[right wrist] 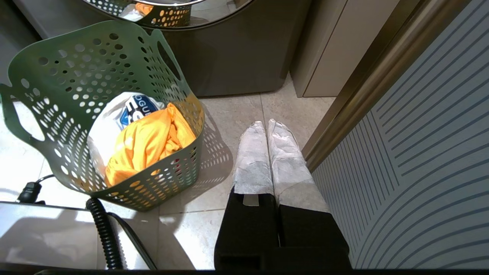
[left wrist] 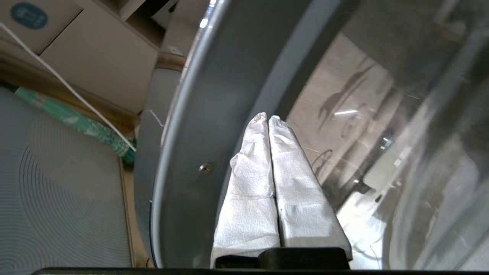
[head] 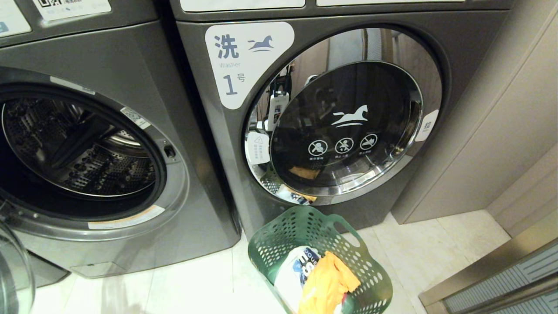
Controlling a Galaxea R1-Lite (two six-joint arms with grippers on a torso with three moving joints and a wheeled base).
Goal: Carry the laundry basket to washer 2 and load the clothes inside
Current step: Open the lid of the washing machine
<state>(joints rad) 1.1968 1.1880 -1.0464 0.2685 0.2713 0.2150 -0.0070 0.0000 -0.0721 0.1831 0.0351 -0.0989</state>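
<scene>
The dark green laundry basket [head: 320, 261] [right wrist: 68, 76] stands on the floor in front of the washer labelled 1. An orange garment [head: 327, 283] [right wrist: 145, 141] and a white one with blue print [right wrist: 130, 110] lie in it. To its left a grey washer [head: 109, 65] has its door swung open and its drum [head: 78, 148] bare. No numeral shows on it, so washer 2's label is out of view. My left gripper [left wrist: 268, 117] is shut and empty, close against the open door's inner rim [left wrist: 198, 126]. My right gripper [right wrist: 266, 123] hangs shut and empty over the floor beside the basket.
Washer 1 [head: 436, 39] has its chrome-rimmed door [head: 344, 117] closed. A beige cabinet [head: 479, 131] stands at its right, and a ribbed panel with a metal edge [right wrist: 420, 152] lies close by my right gripper. A coiled black cable [right wrist: 103, 229] runs on my side of the basket. The open door's glass [head: 13, 270] juts in low on the left.
</scene>
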